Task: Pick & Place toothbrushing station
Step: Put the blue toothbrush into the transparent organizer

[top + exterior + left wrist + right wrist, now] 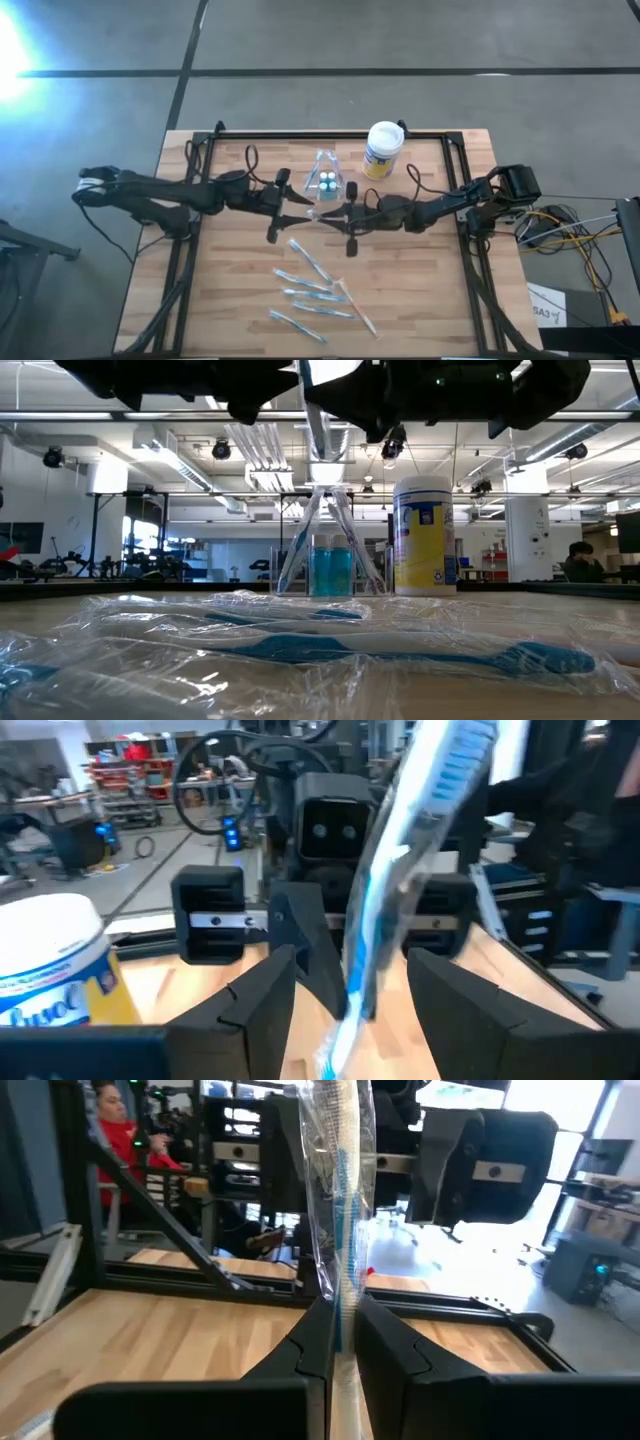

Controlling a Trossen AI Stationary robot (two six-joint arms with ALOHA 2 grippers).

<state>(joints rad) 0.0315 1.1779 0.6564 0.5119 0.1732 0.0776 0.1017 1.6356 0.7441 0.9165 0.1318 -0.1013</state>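
Note:
A toothbrush in a clear wrapper (400, 870) stands nearly upright above the table's middle, with my right gripper (340, 1330) shut on it. My left gripper (350, 995) is open, facing it from the table's left; its fingers stand on either side of the brush without touching it. In the high view the two grippers (305, 205) (332, 213) meet tip to tip. Just beyond them the toothbrushing station (325, 181), a clear holder with blue contents (330, 555), rests on its base on the table. My right gripper pinches the wrapped toothbrush's handle (342, 1295) between its two fingers, below the brush's middle, through the wrapper. The fingers come level from the table's right and lie across the brush. The brush is lifted clear, slightly tilted, bristle head (462, 750) up.
A white-lidded, yellow-labelled canister (383, 149) stands right of the holder, near the table's far edge. Several wrapped toothbrushes (312, 290) lie loose on the near half of the wooden table (220, 290). A dark frame (190, 230) runs along the table's sides.

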